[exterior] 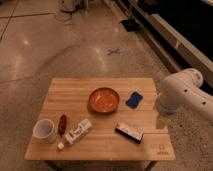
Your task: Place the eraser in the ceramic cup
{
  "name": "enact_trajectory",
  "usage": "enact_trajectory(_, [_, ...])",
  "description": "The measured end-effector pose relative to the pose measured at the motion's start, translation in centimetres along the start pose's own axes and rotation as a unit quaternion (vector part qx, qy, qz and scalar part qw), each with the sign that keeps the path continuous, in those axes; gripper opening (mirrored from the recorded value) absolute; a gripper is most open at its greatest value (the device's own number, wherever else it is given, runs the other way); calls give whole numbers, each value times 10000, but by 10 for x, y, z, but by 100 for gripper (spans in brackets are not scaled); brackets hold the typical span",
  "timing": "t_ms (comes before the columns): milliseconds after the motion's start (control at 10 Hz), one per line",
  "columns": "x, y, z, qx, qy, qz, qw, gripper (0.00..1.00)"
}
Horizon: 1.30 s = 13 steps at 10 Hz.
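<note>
From my seat, the move turns on one relation: the eraser (129, 132) lies on the front right part of the wooden table (100, 84), and the gripper (161, 120) hangs just off the table's right edge at the end of the white, rounded arm (182, 96). The eraser is therefore a short way toward the view's left of the gripper and slightly nearer the camera. I cannot tell whether the gripper is spread or pressed together; it holds nothing that I can make out. The eraser is a small flat block, dark with a pale face, its long axis running nearly along the table's front edge, its right end tipped a little toward the camera. I judge a grasp across its short side would suit. The ceramic cup (45, 131), plain white, thick-rimmed and upright, stands at the front left corner, well apart from the eraser. Between them lie a white bottle (75, 135) on its side and a small dark red object (62, 123). Farther back sit a glossy orange bowl (104, 99) and a blue pad (133, 99).
</note>
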Motion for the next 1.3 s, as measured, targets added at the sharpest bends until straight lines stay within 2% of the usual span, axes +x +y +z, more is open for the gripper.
enact_trajectory(300, [-48,1,20,-26,-211,98,9997,65])
enact_trajectory(600, [-80,-6,49,-4,-351,277,9990,65])
enact_trajectory(900, [-95,-10,80,-19,-319,489,9983,65])
enact_trajectory(1300, [-102,-13,121,-200,-186,714,9971,65])
